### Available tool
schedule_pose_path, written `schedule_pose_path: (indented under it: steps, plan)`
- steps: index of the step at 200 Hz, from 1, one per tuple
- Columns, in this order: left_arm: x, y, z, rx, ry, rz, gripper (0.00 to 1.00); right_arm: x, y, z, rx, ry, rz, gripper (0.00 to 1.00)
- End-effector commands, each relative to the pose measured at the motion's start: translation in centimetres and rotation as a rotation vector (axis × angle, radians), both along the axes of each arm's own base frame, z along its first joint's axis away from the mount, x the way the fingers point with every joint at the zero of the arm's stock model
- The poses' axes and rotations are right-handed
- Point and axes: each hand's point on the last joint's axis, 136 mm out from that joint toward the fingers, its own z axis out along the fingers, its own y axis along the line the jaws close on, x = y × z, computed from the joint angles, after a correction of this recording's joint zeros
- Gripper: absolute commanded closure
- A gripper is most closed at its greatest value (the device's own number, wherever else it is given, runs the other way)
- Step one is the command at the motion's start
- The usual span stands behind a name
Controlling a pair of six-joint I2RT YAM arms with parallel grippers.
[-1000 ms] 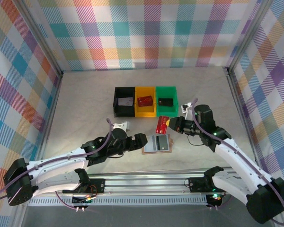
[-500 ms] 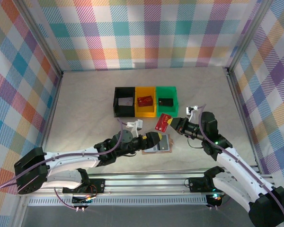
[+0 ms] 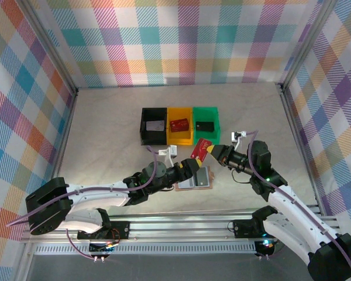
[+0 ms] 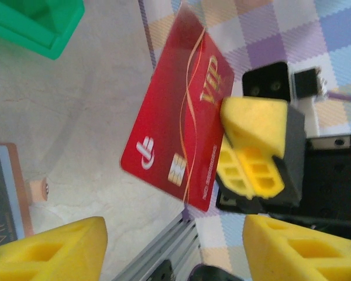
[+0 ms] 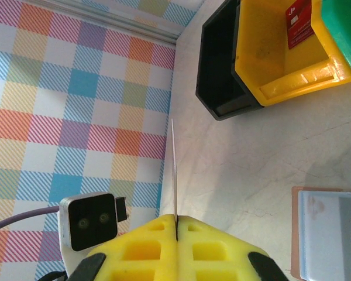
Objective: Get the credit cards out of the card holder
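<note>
My right gripper (image 3: 214, 153) is shut on a red credit card (image 3: 202, 149) marked VIP, held above the table just in front of the bins. From the right wrist, that card (image 5: 174, 170) stands edge-on, pinched between the yellow fingers (image 5: 176, 225). The tan card holder (image 3: 196, 178) lies open on the table below, showing a dark grey card inside (image 5: 330, 234). My left gripper (image 3: 190, 167) hovers over the holder's left part. Its jaws (image 4: 175, 252) are open with nothing between them, just short of the red card (image 4: 181, 140).
Three bins stand in a row behind: a black bin (image 3: 154, 126) with a grey card, a yellow bin (image 3: 179, 133) with a red card (image 5: 298, 23), and a green bin (image 3: 206, 114) with a dark card. Plaid walls enclose the table; a rail runs along the near edge.
My left gripper has swung right and forward from left of the holder to just under the red card, its jaws narrowing. The right gripper turned the card slightly.
</note>
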Motion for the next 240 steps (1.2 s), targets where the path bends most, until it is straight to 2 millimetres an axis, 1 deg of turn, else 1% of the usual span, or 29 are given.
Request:
schedule_pose_path:
  steps: [1, 43, 85, 103, 124, 143, 183, 212, 226, 240]
  plan:
    - [0.8, -0.2, 2.4, -0.075, -0.033, 0.054, 0.41, -0.3, 0.1, 1.0, 0.039, -0.035, 0.013, 1.00]
    - [1.5, -0.7, 2.8, -0.107, -0.032, 0.078, 0.48, -0.5, 0.3, 1.1, 0.052, -0.037, 0.022, 1.00]
    - [1.9, -0.8, 3.1, -0.139, -0.030, 0.101, 0.53, -0.6, 0.3, 1.2, 0.062, -0.042, 0.024, 1.00]
    - [2.0, -0.8, 3.2, -0.145, -0.029, 0.106, 0.57, -0.7, 0.3, 1.0, 0.064, -0.036, 0.025, 1.00]
    - [2.1, -0.8, 3.4, -0.159, -0.026, 0.115, 0.60, -0.7, 0.4, 1.0, 0.070, -0.036, 0.023, 1.00]
    - [2.3, -0.9, 3.5, -0.167, -0.027, 0.120, 0.64, -0.7, 0.4, 0.9, 0.074, -0.035, 0.025, 1.00]
    - [2.5, -1.1, 3.6, -0.189, -0.022, 0.125, 0.67, -0.8, 0.5, 0.9, 0.076, -0.034, 0.025, 1.00]
    - [2.7, -0.9, 3.4, -0.193, -0.013, 0.142, 0.73, -0.8, 0.5, 0.7, 0.073, -0.029, 0.024, 1.00]
    - [2.7, -0.7, 3.4, -0.195, -0.011, 0.152, 0.78, -0.9, 0.5, 0.6, 0.073, -0.025, 0.026, 1.00]
    - [2.8, -0.4, 3.4, -0.192, -0.010, 0.162, 0.81, -1.0, 0.5, 0.5, 0.071, -0.024, 0.028, 1.00]
